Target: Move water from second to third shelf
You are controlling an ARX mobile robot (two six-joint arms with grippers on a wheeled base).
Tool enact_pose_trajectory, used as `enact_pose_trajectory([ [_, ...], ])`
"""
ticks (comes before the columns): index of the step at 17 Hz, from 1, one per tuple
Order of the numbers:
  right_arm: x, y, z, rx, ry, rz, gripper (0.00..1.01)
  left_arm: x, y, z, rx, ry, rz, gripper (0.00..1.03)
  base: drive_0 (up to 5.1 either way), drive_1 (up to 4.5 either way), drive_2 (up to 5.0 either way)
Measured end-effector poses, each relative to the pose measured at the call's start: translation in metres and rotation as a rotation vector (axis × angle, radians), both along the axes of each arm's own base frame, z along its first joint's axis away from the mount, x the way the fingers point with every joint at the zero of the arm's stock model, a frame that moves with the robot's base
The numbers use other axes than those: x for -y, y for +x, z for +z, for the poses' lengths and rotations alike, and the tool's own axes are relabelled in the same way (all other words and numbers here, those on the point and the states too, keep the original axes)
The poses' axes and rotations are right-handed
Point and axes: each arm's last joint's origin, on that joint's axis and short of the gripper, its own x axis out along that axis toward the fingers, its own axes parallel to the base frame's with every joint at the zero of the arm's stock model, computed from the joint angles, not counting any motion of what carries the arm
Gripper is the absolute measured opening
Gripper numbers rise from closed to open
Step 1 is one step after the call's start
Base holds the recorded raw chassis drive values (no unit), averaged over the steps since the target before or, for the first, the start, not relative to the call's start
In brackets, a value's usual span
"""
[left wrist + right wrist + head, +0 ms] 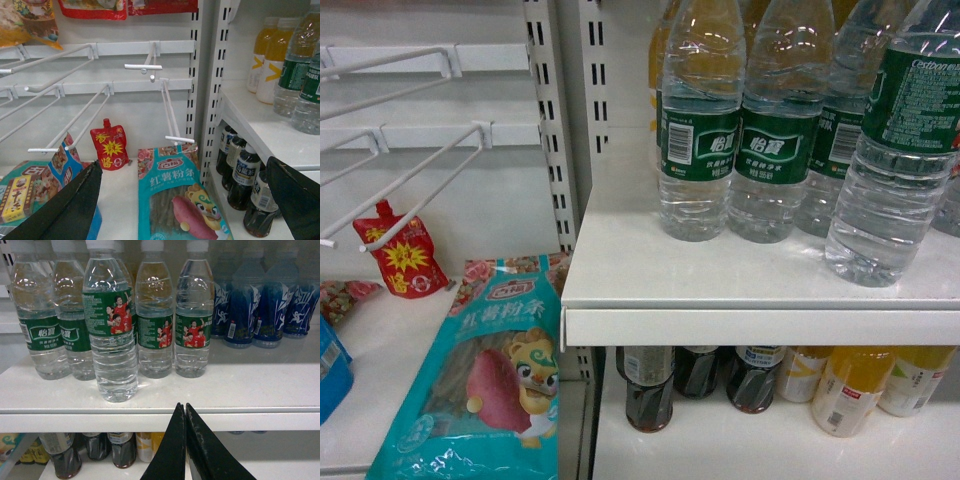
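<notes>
Several water bottles with dark green labels stand on the white shelf (650,285). One water bottle (110,340) (895,170) stands forward of the row, close to the shelf's front edge. My right gripper (181,407) is shut with nothing in it. It sits just in front of the shelf lip (260,420), to the right of and below that forward bottle, and apart from it. My left gripper (185,200) is open over the neighbouring bay, its black fingers (75,210) wide apart and holding nothing. Neither gripper shows in the head view.
The shelf below holds dark tea bottles (650,390) and yellow drinks (850,390). Blue bottles (250,305) stand right of the water. The left bay has white peg hooks (170,110), a red pouch (109,145) and a teal noodle packet (175,200). A slotted upright (555,130) divides the bays.
</notes>
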Motion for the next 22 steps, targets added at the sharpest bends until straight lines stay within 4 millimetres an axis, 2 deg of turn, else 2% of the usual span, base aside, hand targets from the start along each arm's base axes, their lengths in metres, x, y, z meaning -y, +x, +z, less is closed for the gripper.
enact_pose_trajectory([
  [1, 0.0, 0.0, 0.0, 0.0, 0.0, 0.0, 0.05, 0.0, 0.0, 0.0, 0.0, 0.0, 0.0, 0.98, 0.0, 0.0, 0.0],
  [3, 0.0, 0.0, 0.0, 0.0, 0.0, 0.0, 0.24, 0.0, 0.0, 0.0, 0.0, 0.0, 0.0, 0.98, 0.0, 0.0, 0.0],
  [4, 0.0, 0.0, 0.0, 0.0, 0.0, 0.0, 0.61, 0.0, 0.0, 0.0, 0.0, 0.0, 0.0, 0.98, 0.0, 0.0, 0.0],
  [5, 0.0, 0.0, 0.0, 0.0, 0.0, 0.0, 0.76, 0.0, 0.0, 0.0, 0.0, 0.0, 0.0, 0.98, 0.0, 0.0, 0.0],
  [7, 0.0, 0.0, 0.0, 0.0, 0.0, 0.0, 0.96, 0.0, 0.0, 0.0, 0.0, 0.0, 0.0, 0.98, 0.0, 0.0, 0.0],
  [8, 0.0, 0.0, 0.0, 0.0, 0.0, 0.0, 0.99, 0.0, 0.0, -0.0001, 0.0, 0.0, 0.0, 0.98, 0.0, 0.0, 0.0],
  [22, 0.0, 0.0, 0.0001, 0.001, 0.0, 0.0, 0.98, 0.0, 0.0, -0.0001, 0.0, 0.0, 0.0, 0.98, 0.0, 0.0, 0.0],
])
